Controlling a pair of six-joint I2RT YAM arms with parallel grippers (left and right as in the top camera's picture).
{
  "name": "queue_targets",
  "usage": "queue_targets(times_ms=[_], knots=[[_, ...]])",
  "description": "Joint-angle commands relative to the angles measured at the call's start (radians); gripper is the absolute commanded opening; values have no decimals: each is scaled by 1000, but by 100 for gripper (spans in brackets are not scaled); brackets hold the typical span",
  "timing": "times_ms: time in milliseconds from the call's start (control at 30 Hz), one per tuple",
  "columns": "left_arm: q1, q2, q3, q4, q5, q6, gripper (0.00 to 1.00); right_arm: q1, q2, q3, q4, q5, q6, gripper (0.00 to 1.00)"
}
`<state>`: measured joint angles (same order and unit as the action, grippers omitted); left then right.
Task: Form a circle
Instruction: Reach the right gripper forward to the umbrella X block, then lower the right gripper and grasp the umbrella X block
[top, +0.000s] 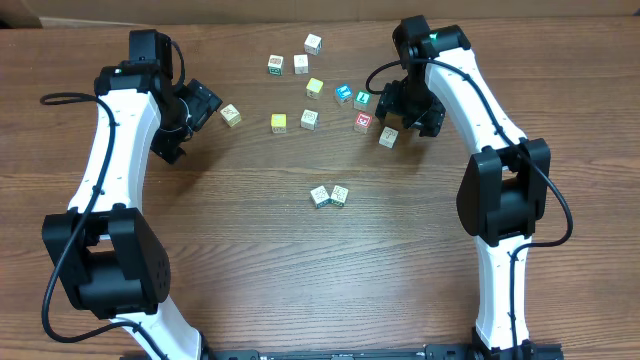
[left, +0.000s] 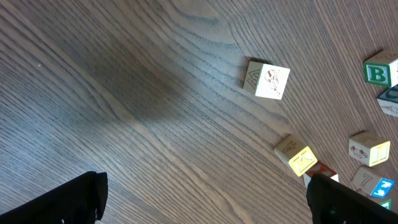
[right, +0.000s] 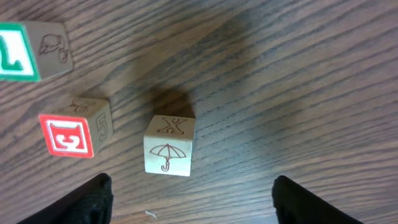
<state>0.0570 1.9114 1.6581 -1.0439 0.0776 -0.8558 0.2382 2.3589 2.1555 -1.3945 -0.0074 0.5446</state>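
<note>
Cubes of the circle (top: 363, 122) sit loosely clumped at 1 o'clock on the bench (top: 260, 260), just beside the right gripper (right: 193, 193). Its jaws stand wide, holding nothing. The umbrella cube (right: 168, 145) lies just ahead of them, with the red-faced cube (right: 67, 135) at its 9 o'clock. The left gripper (left: 205, 186) also gapes wide, gripping nothing.
</note>
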Motion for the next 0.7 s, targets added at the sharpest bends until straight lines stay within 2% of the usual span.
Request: queue_targets(times_ms=[0,667], knots=[[0,-10,7,1,-7,26,100,12,25,3,6,14,10,78],[0,-10,7,1,-7,26,100,16,25,3,62,14,9,75]])
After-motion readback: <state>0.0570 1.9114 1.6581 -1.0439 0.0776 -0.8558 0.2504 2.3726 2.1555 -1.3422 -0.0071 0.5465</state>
